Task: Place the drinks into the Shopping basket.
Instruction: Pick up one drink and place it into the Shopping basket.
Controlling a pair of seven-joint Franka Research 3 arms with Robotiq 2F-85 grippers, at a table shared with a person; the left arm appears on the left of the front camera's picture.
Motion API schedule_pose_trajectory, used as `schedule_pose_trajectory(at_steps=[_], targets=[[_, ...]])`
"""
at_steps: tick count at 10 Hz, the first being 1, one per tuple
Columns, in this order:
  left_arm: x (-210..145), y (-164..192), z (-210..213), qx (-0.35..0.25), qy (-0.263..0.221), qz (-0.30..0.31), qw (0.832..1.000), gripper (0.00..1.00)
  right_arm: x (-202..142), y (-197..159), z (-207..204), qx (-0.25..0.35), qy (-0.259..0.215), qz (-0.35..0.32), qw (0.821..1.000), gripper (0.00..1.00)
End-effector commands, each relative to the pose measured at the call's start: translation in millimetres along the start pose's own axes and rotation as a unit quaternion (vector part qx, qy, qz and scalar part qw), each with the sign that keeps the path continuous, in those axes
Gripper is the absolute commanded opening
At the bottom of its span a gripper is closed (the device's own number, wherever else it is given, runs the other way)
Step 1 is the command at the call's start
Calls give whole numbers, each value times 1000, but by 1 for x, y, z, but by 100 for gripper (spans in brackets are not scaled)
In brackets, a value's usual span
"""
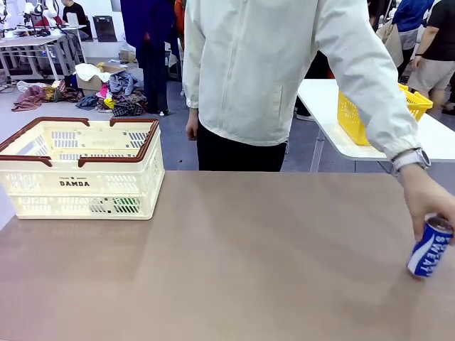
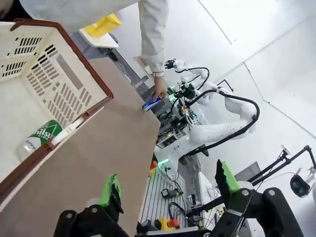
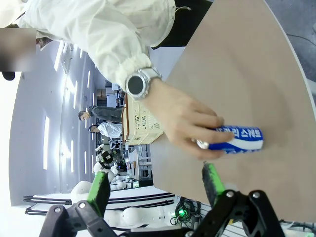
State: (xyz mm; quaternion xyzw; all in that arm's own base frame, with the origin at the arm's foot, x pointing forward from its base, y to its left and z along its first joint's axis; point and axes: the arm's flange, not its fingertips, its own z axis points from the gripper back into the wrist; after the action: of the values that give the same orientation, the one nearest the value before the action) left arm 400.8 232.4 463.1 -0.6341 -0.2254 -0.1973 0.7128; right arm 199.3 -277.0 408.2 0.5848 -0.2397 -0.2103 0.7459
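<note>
On the cream basket (image 1: 43,179), "DAMDA"; blue-and-white can (image 1: 429,251) under a hand (image 1: 428,200).

Large indoor lab hall: white work tables (image 1: 323,117), a yellow basket (image 1: 355,117) on one, clothes (image 1: 117,96) heaped on the grey floor (image 1: 43,121), people (image 1: 435,42) standing beyond, long ceiling light strips (image 3: 47,140).

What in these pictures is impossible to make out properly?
Front view: the basket wall hides nearly all of the green can.
Left wrist view: the basket rim crosses the green can's lettering.
Front view: the person's hand covers the top of the blue can; whether it touches the table is unclear.
Right wrist view: the basket is far, small, and partly behind the wrist.
</note>
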Motion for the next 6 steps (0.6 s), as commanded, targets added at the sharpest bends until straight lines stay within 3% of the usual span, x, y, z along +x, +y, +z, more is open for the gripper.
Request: schedule_pose_trajectory(at_steps=[1, 6], targets=[[-2, -5, 0, -4, 8, 1, 1000, 100, -2, 2, 3, 0, 4, 9, 1000, 100], [-2, -5, 0, -4, 8, 1, 1000, 100, -2, 2, 3, 0, 4, 9, 1000, 100]])
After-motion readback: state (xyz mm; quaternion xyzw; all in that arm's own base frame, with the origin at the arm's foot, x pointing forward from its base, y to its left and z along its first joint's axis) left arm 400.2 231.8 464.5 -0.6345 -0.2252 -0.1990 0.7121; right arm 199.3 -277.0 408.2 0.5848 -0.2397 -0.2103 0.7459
